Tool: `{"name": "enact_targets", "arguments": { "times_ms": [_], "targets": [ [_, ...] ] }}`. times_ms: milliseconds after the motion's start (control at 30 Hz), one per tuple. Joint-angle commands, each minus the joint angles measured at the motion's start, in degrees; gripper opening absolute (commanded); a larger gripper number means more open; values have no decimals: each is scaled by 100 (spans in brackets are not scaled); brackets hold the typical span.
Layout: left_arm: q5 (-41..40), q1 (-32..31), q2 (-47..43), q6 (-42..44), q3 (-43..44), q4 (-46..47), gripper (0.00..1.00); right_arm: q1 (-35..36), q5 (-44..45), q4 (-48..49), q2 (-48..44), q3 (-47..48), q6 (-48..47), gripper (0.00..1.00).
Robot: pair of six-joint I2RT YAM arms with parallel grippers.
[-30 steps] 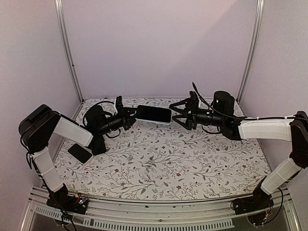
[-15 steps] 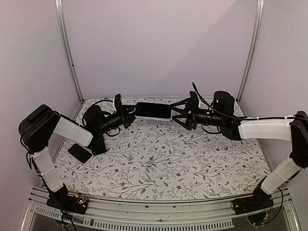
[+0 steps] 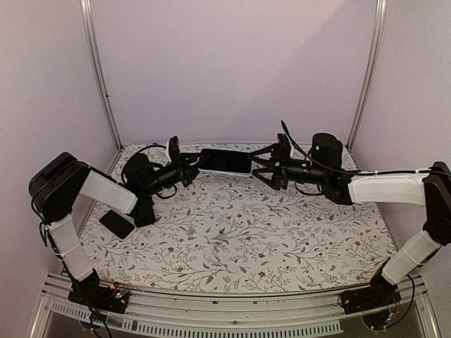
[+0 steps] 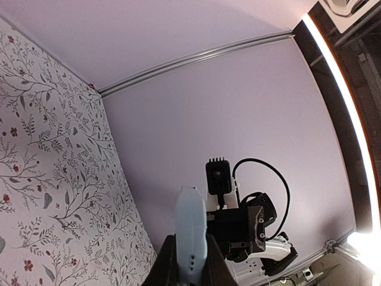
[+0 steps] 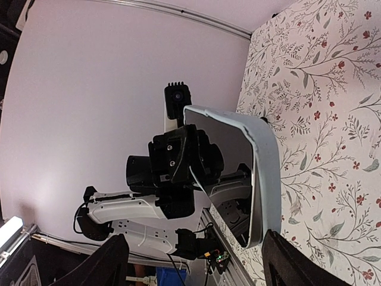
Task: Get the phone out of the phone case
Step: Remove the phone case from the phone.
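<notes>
Pale-blue phone case (image 5: 265,179) with phone (image 5: 220,155) hangs above far tabletop (image 3: 232,239), left fingers (image 3: 189,169) clamped on its left end; right fingers (image 5: 292,262) wide, just beside right end.

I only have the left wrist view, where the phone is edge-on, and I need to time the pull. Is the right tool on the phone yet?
Observer: Not gripping. In the top view the right tool is open, straddling the far end of the phone.
Operator: Is the case on it?
Observer: Yes. The right wrist view shows the pale phone case rimming the dark screen.
Operator: Which way does the screen face?
Observer: Upward, toward the top camera.
</notes>
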Motion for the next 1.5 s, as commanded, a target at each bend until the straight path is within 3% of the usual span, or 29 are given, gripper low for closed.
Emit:
{"name": "enact_targets", "arguments": {
  "times_ms": [0, 567, 1300, 1467],
  "targets": [
    [144, -95, 43, 26, 231, 568, 0, 63, -28, 13, 45, 181, -41, 79],
    [277, -95, 106, 137, 412, 462, 0, 125, -72, -22, 161, 230, -42, 79],
    [370, -78, -162, 952, 671, -615, 0, 170, -63, -109, 190, 288, -42, 79],
    [375, -69, -112, 777, 694, -441, 0, 177, -97, -116, 274, 316, -58, 79]
  ]
}}
